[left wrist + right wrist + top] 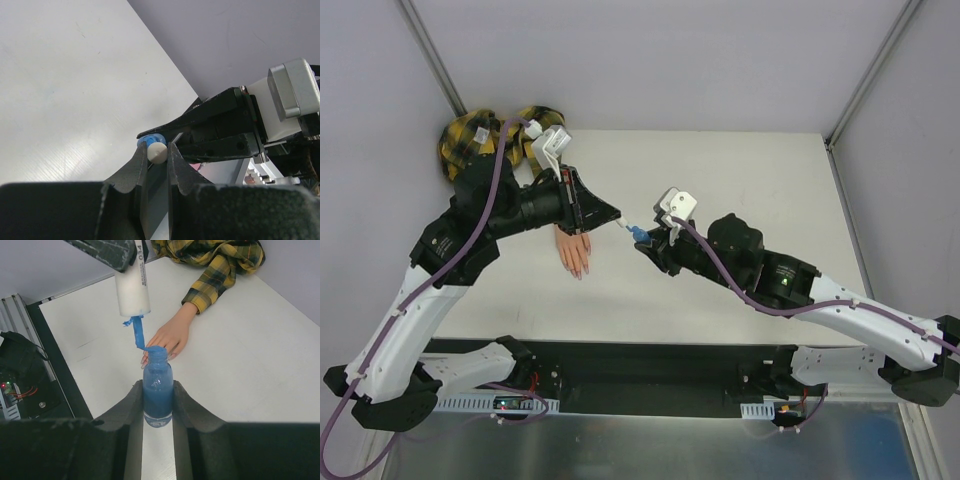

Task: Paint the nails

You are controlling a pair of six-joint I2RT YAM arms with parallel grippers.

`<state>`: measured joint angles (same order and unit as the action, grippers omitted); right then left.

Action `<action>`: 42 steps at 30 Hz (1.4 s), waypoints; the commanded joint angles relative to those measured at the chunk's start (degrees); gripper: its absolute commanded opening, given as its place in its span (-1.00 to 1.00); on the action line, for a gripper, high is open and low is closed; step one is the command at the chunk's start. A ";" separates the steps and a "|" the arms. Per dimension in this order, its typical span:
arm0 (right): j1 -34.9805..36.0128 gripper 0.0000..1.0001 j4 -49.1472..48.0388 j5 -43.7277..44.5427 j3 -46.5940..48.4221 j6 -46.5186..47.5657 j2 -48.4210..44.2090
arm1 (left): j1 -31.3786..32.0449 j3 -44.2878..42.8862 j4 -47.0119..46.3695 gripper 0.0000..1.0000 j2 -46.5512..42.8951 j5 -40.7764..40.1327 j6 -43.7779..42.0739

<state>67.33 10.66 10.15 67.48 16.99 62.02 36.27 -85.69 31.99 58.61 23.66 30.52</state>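
Right gripper (158, 388), at the bottom of its wrist view, is clamped on the small blue bottle (158, 401). The bottle stands upright between the dark fingers with its mouth uncovered. Just above it, the left gripper (617, 217) is closed tight on the white cap (132, 290). A blue brush (138, 334) hangs from the cap, and its tip bends at the bottle's mouth.

The mannequin hand rests on a matte white table (750, 180) with faint scratches and a black strip along its lower edge in the top view. Pale lilac-grey walls (670, 60) enclose it, with a slanted aluminium post (437, 60) in each far corner.

Directly behind the bottle's neck lies the mannequin hand (174, 334), back up and flat on the table. Its long axis runs from the plaid sleeve (220, 265) at upper right down to the fingertips at frame centre. The nails (144, 360) are there, pointing toward the bottle, small glossy specks.

From above, the left arm (470, 225) rises from the lower left, bends over the sleeve and reaches toward centre. The right arm (790, 285) stretches low from the lower right, and the two grippers meet tip to tip beside the hand.
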 commanded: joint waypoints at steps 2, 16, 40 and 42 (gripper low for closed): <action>-0.36 -0.99 -3.71 -0.75 1.51 -0.91 -0.67 | -0.32 -0.53 -2.02 -1.00 -1.04 2.09 -0.82; -0.53 -1.00 -3.71 -0.66 0.20 -1.26 -1.29 | -0.32 -0.44 -2.02 -1.00 -2.27 -2.83 -1.61; -13.53 -1.00 -22.69 -2.51 -8.61 6.37 -11.14 | -4.01 27.49 -1.84 -1.00 -5.00 -24.88 1.55; -14.33 -0.99 -23.66 -2.59 -7.02 7.52 -9.47 | -4.45 30.49 -2.80 -1.00 -4.91 -27.25 1.64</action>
<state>54.61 -4.23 9.17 55.64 21.12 50.78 32.73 -58.48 30.92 54.57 3.79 31.11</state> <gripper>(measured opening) 0.254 0.099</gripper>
